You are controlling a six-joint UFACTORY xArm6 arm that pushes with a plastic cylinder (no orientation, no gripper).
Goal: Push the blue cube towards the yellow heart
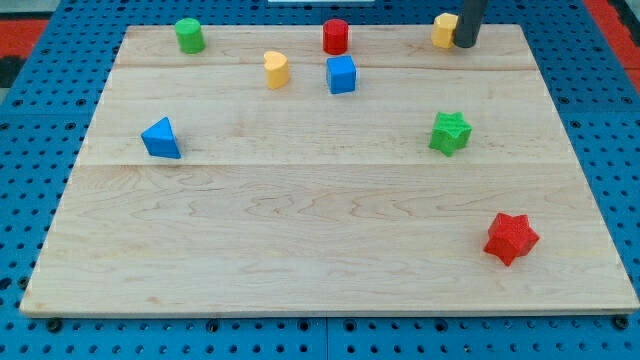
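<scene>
Up near the top right of the frame, my tip (465,44) rests on the wooden board (300,260), touching or just beside the right flank of a yellow block (443,30) whose shape I cannot quite make out, since the rod covers part of it. The rod carries no fingers at all, so nothing opens, closes or grips; it is only a straight dark shaft coming down from the upper edge of the picture.

The blue cube (341,75) sits in the upper middle of the frame, well apart from my tip and to its left. Just to the cube's left, near but not touching, stands the yellow heart (276,69). A red cylinder (335,36) stands just above the cube, close to the board's top edge.

Further out, a green cylinder (189,35) occupies the upper left of the frame. A blue triangular block (161,138) lies at the left, roughly at mid-height. A green star (450,132) sits at the right of centre, below my tip and well apart from it. A red star (511,238) lies at the lower right, near the board's right edge.

The board rests on a blue perforated surface (300,342) that shows along every side of the frame.
</scene>
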